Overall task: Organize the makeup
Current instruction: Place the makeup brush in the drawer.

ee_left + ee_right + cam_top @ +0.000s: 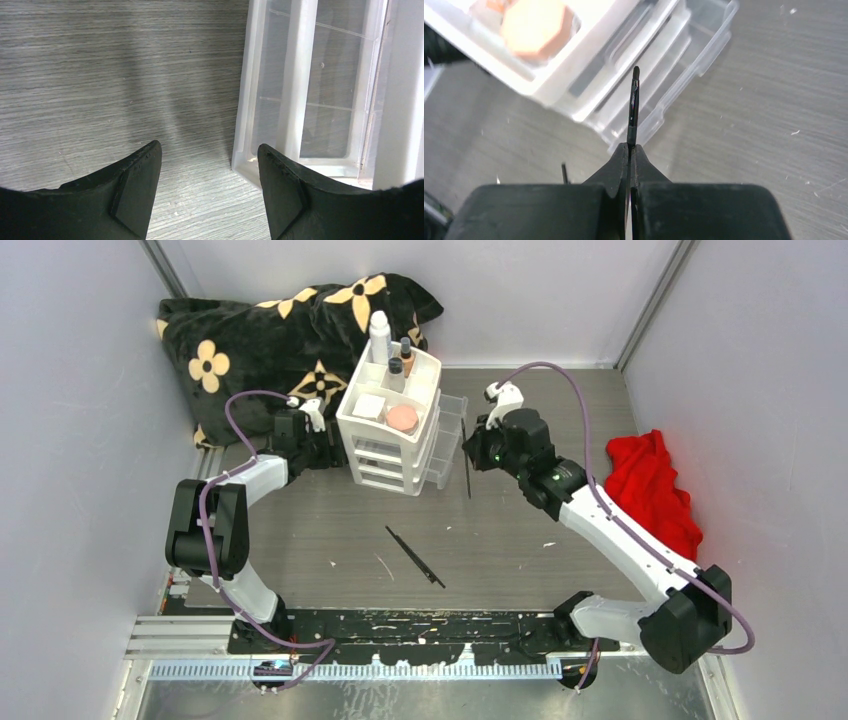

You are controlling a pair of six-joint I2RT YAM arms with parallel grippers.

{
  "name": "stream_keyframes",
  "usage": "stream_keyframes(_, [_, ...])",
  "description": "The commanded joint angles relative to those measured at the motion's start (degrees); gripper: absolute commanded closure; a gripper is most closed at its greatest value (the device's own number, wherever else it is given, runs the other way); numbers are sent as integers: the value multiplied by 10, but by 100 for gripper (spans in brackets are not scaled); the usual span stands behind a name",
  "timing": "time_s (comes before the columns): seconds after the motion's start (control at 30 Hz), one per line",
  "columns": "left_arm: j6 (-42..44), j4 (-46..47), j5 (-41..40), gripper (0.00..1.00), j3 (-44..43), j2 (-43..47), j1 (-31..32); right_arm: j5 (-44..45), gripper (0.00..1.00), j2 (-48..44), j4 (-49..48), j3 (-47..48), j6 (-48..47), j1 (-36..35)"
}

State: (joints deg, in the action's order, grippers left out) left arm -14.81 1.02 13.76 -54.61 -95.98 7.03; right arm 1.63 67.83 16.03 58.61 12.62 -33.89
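The white drawer unit (378, 455) carries makeup on top: a white bottle (380, 337), a tan dark-capped bottle (396, 373), a white square box (369, 406) and a pink octagonal compact (402, 418) (536, 27). Its clear drawers (447, 440) (684, 65) stand pulled out to the right. My right gripper (472, 448) (630, 147) is shut on a thin black pencil (466, 472) (633, 102), held just above the open drawers. A second black pencil (415, 557) lies on the table. My left gripper (335, 448) (209, 155) is open and empty, low beside the unit's left side (300, 100).
A red cloth (650, 490) lies at the right of the table. A black cushion with tan flowers (290, 330) fills the back left corner behind the drawer unit. White walls close in both sides.
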Motion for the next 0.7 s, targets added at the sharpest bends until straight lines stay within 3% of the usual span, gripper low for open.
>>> stream_keyframes(0.0, [-7, 21, 18, 29, -9, 24, -2, -14, 99, 28, -137, 23, 76, 34])
stream_keyframes(0.23, [-6, 19, 18, 29, -8, 27, -2, -11, 99, 121, -287, 40, 174, 53])
stream_keyframes(0.67, [-5, 20, 19, 29, -8, 24, -2, 29, 99, 244, -352, 65, 219, 55])
